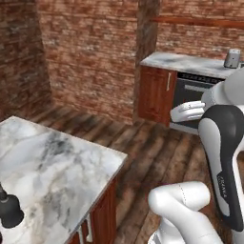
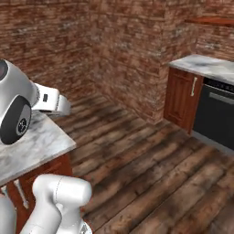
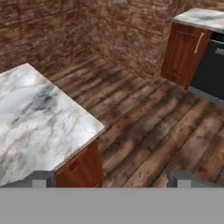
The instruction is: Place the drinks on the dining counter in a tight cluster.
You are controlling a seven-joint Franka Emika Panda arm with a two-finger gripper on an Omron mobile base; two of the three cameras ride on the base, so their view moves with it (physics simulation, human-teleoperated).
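Dining counter (image 1: 52, 162): marble top w/ wood base, mostly bare. Squat black bottle (image 1: 9, 209) stands at its near-left edge, upright, probably awaiting pickup. Gripper (image 3: 112, 179) hangs off the counter's corner above floor, jaws wide apart, holding nothing, prob. pre-approach.

Both base cameras look forward and down from behind the arm, left and right, while the hand camera looks down from nearer; all three share the marble counter (image 1: 57, 162) corner, plank floor (image 2: 146, 173) and brick wall (image 3: 65, 26).
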